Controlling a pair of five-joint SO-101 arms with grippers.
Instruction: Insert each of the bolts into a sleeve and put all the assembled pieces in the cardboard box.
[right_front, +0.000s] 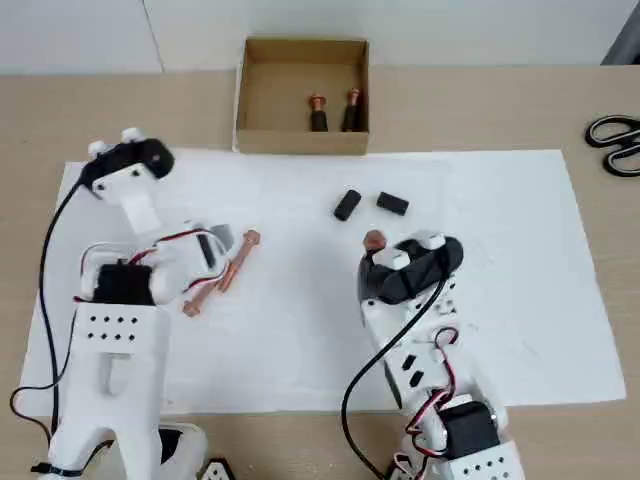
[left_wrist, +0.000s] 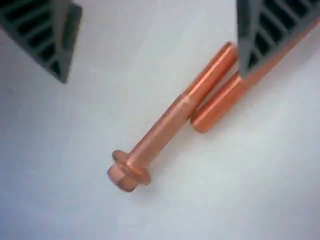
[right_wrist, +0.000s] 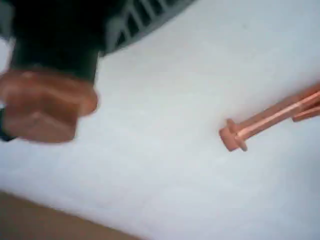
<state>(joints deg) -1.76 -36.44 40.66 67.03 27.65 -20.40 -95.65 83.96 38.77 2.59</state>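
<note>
A copper bolt (left_wrist: 160, 135) and a second bolt (left_wrist: 217, 106) lie touching at left centre of the white sheet (right_front: 300, 340). The left gripper (left_wrist: 152, 72) is spread wide over them, seemingly lining up a pick. Right of centre, the right gripper (right_front: 385, 255) clamps a third bolt (right_wrist: 47, 102), apparently already in a dark sleeve. Two loose sleeves (right_front: 347, 205) wait just above. Two finished pieces (right_front: 318, 113) rest in the cardboard box (right_front: 240, 100) at top centre.
</note>
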